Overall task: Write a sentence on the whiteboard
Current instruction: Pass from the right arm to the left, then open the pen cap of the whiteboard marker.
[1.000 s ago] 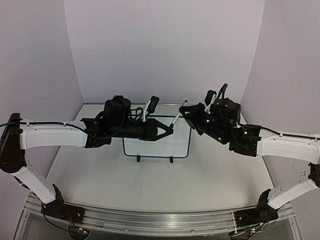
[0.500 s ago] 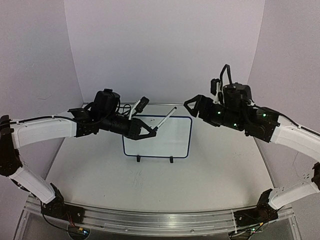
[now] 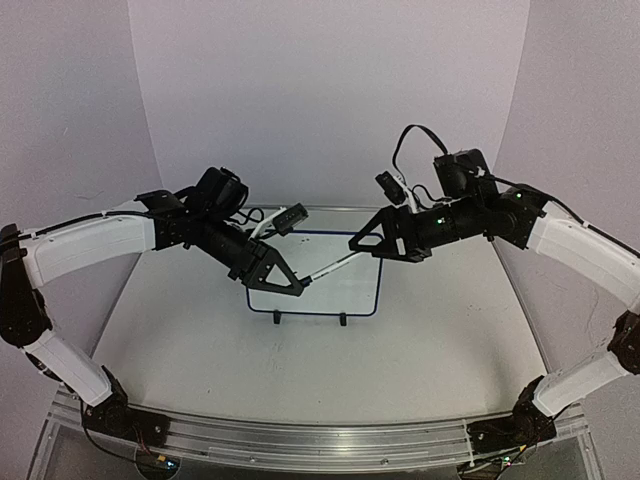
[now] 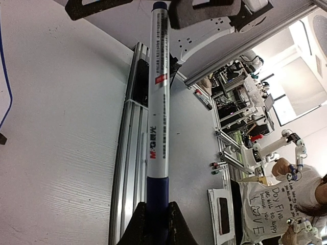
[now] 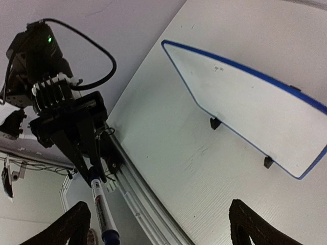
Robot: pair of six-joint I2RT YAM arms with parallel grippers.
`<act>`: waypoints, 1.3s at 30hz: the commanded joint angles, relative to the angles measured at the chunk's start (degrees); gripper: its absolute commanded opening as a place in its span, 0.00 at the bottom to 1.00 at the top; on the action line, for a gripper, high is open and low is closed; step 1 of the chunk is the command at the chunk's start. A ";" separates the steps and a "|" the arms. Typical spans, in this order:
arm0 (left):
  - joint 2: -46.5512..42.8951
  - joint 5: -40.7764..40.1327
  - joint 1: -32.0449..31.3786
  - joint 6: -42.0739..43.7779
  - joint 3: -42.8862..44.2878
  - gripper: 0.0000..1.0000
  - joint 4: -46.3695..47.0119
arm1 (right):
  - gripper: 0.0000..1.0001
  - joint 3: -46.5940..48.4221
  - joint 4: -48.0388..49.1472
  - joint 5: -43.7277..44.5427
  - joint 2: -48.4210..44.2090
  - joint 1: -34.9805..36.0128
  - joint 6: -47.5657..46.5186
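The whiteboard [image 3: 352, 296] stands upright on black clip feet at the middle of the table, its face [image 5: 250, 109] bare white inside a blue rim. The sentence is not in view. My left gripper [image 3: 302, 285] hangs in front of the board's left half, shut on the dark-blue end of a slim white marker pen [image 4: 158, 112]. The pen [image 3: 335, 267] slants up to the right. My right gripper [image 3: 362, 241] is open, its fingers [image 5: 71, 227] spread wide. The pen's free dark end [image 5: 110, 237] lies just inside that left finger, not pinched.
An aluminium rail [image 3: 300, 440] runs along the table's near edge. White walls close in the back and both sides. Past the rail, the left wrist view shows a cluttered lab and a person in a white shirt [image 4: 278, 204].
My right gripper went from shut at the pen's end to open, lifted away, then swung back to that end. My left arm drew back left and tipped down, pen still gripped.
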 commanded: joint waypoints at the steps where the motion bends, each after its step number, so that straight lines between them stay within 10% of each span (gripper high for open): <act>1: 3.44 4.37 -0.06 7.48 4.91 0.00 -10.36 | 0.88 1.98 -1.45 -14.11 1.83 0.28 -1.86; 39: 14.76 12.89 -1.70 19.47 16.38 0.00 -24.27 | 0.56 -0.31 2.32 -24.32 7.59 6.02 -4.00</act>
